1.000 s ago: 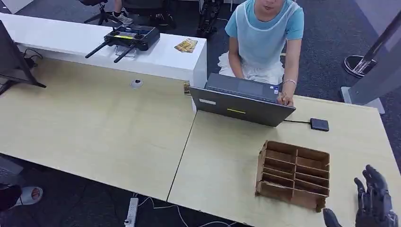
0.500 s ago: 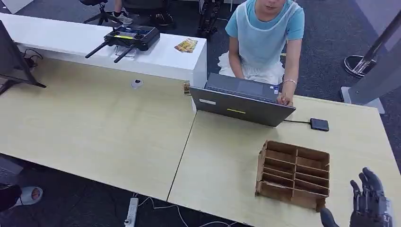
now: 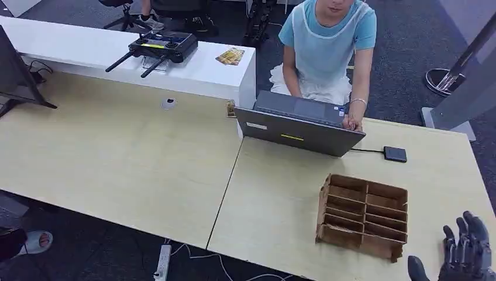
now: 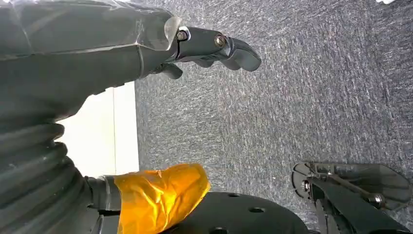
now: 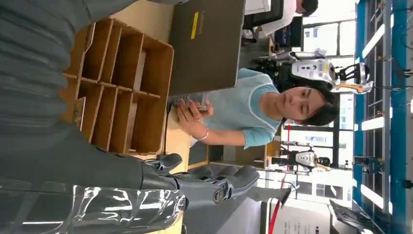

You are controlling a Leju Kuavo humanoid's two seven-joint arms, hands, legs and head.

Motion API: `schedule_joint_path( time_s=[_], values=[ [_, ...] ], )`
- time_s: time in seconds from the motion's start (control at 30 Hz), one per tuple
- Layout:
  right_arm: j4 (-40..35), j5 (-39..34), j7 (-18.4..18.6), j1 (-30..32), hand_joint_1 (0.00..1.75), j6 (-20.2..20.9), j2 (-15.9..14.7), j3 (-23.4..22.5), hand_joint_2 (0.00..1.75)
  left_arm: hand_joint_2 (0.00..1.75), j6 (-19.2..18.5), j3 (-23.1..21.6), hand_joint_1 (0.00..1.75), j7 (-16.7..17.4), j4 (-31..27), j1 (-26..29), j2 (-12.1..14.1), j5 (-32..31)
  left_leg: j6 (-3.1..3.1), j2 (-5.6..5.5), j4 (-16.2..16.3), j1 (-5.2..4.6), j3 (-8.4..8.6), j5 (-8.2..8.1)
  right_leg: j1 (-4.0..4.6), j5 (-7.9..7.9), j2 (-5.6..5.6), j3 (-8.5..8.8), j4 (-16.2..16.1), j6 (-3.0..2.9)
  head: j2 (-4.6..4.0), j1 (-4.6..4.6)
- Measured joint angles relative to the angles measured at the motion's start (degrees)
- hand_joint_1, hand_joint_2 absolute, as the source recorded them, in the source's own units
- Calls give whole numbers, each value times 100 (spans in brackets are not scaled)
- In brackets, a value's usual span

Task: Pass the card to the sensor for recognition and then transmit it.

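Observation:
A brown wooden organiser point(image 3: 362, 215) with several slots stands on the right table, near its front edge. In the right wrist view a thin flat piece point(image 5: 78, 112) stands in one slot of the organiser point(image 5: 122, 83); I cannot tell whether it is the card. A small black sensor box point(image 3: 395, 154) lies beyond the organiser, wired to the laptop point(image 3: 298, 126). My right hand point(image 3: 465, 253) hovers to the right of the organiser, fingers spread and empty, also seen close up point(image 5: 204, 183). My left hand point(image 4: 214, 46) hangs over grey carpet with its fingers straight, holding nothing.
A person point(image 3: 327, 41) sits behind the laptop with a hand on its keyboard. A white counter point(image 3: 88, 50) at the back left carries a black controller point(image 3: 161, 45) and a yellow packet point(image 3: 230, 56). A power strip point(image 3: 162, 261) lies on the floor.
My right hand has drifted slightly right and lower, staying spread and empty beside the organiser. The rest of the scene is unchanged.

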Motion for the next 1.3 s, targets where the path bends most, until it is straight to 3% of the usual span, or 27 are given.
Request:
schedule_joint_path(
  time_s=[1.3],
  values=[
    [-55,90,28,91,0,-11,94,-17,175,175,-9,-2,0,-20,0,14,0,-118,0,0,0,0,-1,-1,0,0,0,0,-1,0,0,0]
  ],
)
